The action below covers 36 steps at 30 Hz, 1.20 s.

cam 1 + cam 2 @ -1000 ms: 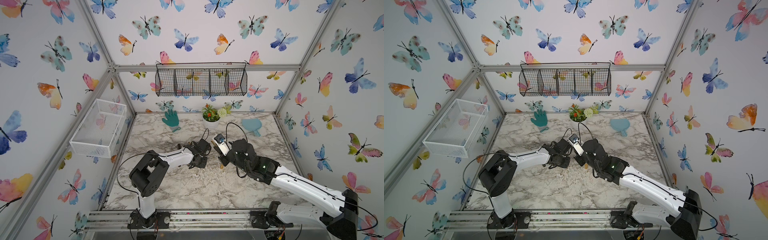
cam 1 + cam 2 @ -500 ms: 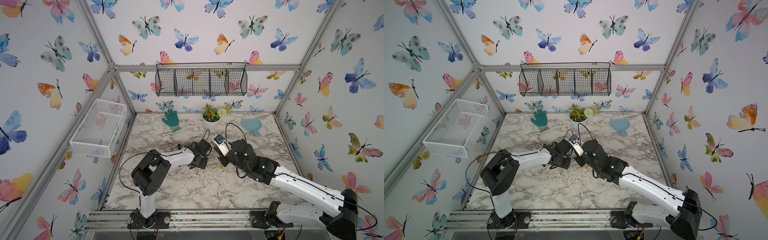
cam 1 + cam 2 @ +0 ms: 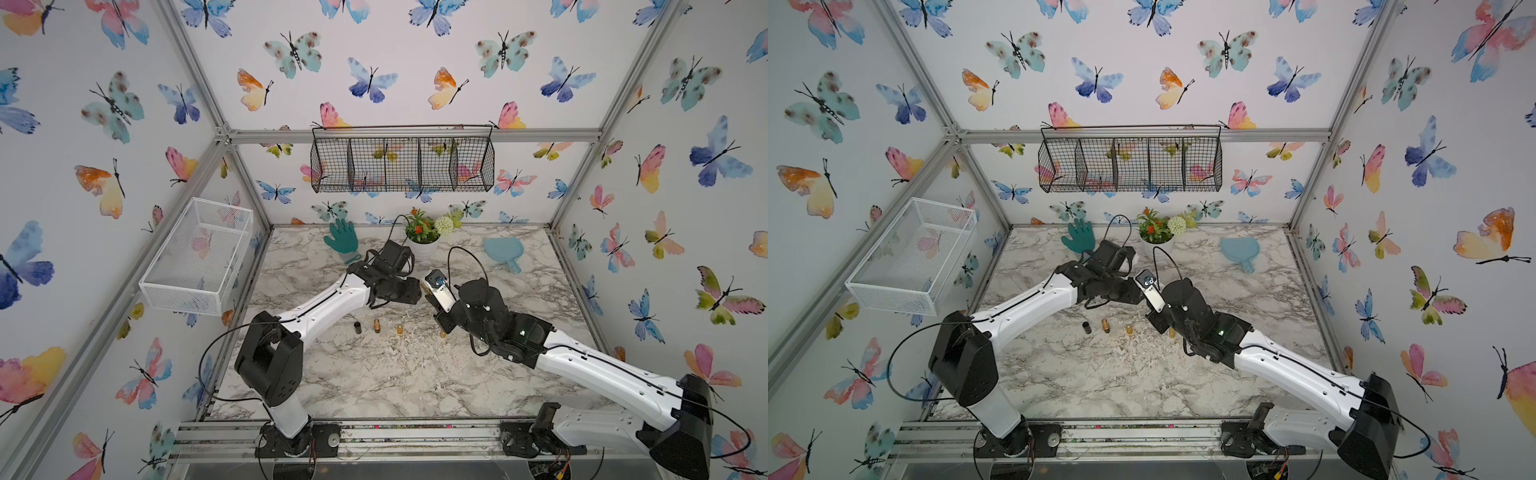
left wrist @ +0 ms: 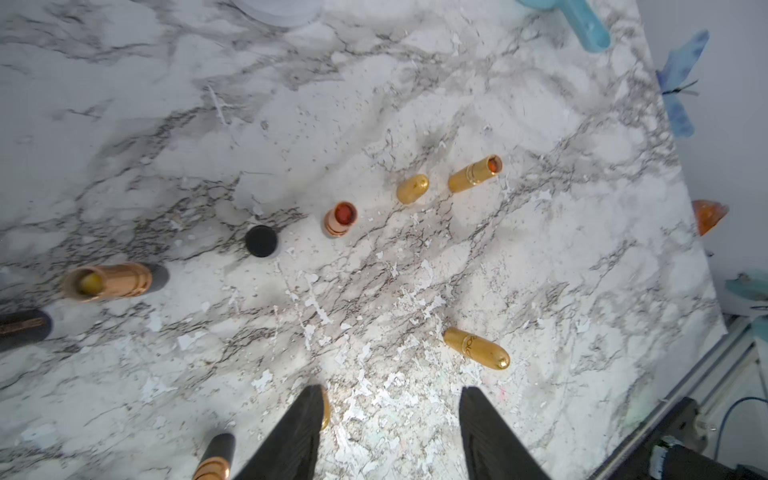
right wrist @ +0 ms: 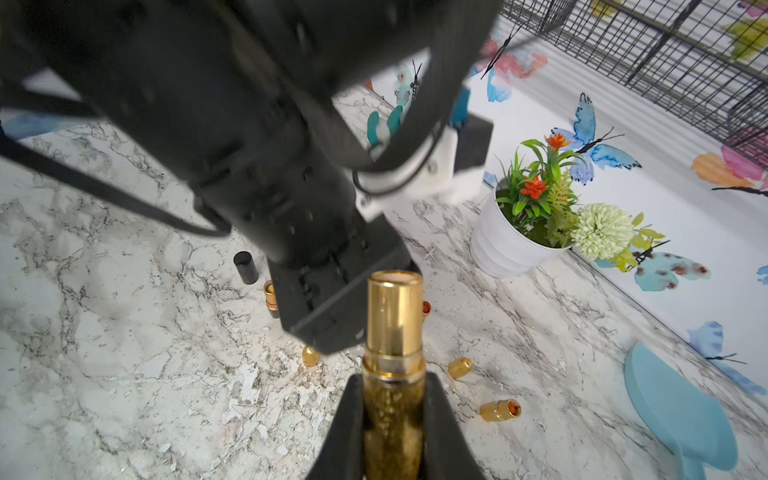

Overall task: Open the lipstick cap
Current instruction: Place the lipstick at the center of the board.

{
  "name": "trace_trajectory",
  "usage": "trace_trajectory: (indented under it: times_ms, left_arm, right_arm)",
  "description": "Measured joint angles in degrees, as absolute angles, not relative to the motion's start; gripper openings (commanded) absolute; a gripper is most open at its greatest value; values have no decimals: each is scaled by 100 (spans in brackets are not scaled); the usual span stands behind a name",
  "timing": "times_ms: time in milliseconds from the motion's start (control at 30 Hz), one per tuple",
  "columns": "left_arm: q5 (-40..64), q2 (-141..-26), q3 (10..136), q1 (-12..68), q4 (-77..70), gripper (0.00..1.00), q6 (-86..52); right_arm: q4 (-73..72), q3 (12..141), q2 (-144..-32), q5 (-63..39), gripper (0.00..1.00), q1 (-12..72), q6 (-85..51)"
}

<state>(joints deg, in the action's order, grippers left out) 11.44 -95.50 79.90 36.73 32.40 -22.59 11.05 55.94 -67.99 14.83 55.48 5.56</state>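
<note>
Since the right gripper point(image 5: 392, 380) clamps the lipstick point(image 5: 393, 332) by its base, its uncapped neck faces the left gripper point(image 3: 414, 290), just beside at 9 o'clock in a top view (jaws parted, empty); opening step looks done.

Bright, even light; right wrist view's foreground blurred.

Left arm point(image 3: 324, 303) and right arm point(image 3: 602, 374) had white link shells, black joint housings point(image 3: 270, 365) and looped black cables point(image 3: 457, 248); a small green light point(image 3: 521, 331) marked the right forearm.
</note>
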Motion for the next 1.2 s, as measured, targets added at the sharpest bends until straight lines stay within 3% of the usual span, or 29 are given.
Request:
trace_trajectory:
  times_ms: [67,267,467,1000,1200]
  left_arm:
    - [1404,-9389,7955,3332,3225,59,-2307]
    - [3638,-8471,7140,2102,2936,62,-2526]
    - [4779,-8031,7011,2084,2810,63,-2495]
    - [5120,-7994,6761,2110,3076,61,-2265]
    - [5109,-8197,6770,2139,3074,54,-2202]
  right_arm:
    - [1074,5544,-6845,1452,2,5548,554]
    - [670,5472,-7303,1190,2,5548,548]
    - [414,5476,-7721,952,2,5548,558]
    - [71,5708,-8005,486,2,5548,567]
    - [51,5719,-8090,316,2,5548,563]
